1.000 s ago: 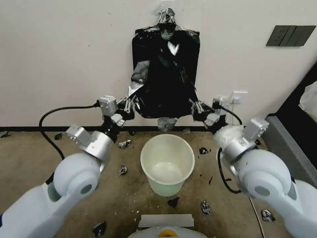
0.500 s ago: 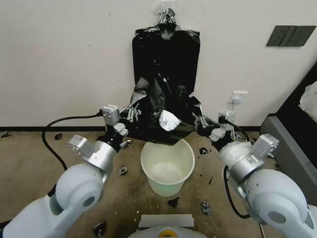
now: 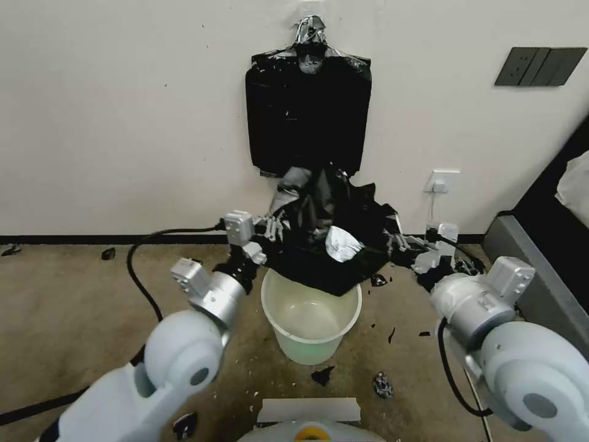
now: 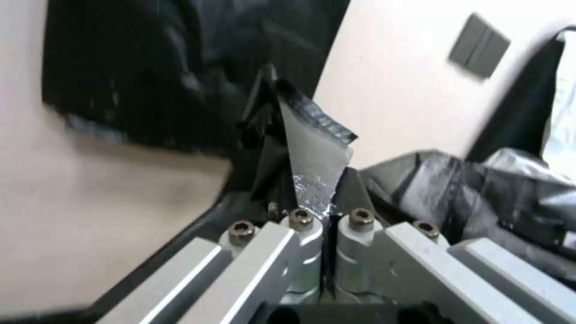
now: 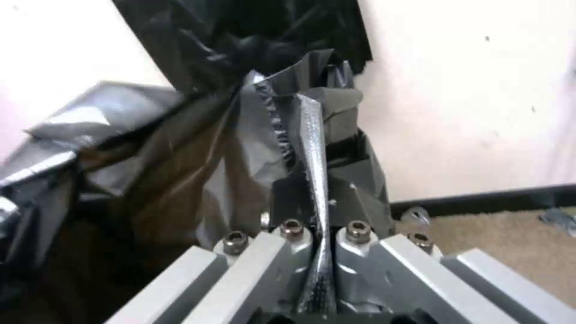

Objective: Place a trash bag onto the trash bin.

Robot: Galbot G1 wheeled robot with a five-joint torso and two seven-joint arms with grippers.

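Both arms on the trash bag [image 3: 328, 236] right now, bag hanging as a crumpled black sheet over the far half of the trash bin [image 3: 311, 313], its lowest fold draped past the bin's back rim and dipping over the opening. Left gripper [image 3: 270, 228] sits just off the bin's far-left rim, clenched on a bag corner; the left wrist view shows its fingers [image 4: 303, 234] pressed tight together w/ a sliver of film [image 4: 312, 157] sticking up out of the pinch. Right gripper [image 3: 399, 242] is off the bin's far-right side, also clamped on the bag [image 5: 240, 148], film threaded between its fingers [image 5: 354, 245].

Risks from here, as I read it:
- bag mouth looks bunched, not spread; if it goes down like this the plastic may just pile into the bin instead of cuffing over the rim
- each grip is on a thin pinch of slippery film, so a sharp pull apart could slip it out or tear it; torn scraps [image 3: 381, 384] on the floor round the bin suggest that's a real chance
- stack of bags [image 3: 308, 110] on the wall right behind the bin is close to the held bag, could snag or drag another sheet
- bin is light, unweighted by the look; bag catching on one rim edge could tip or shove it
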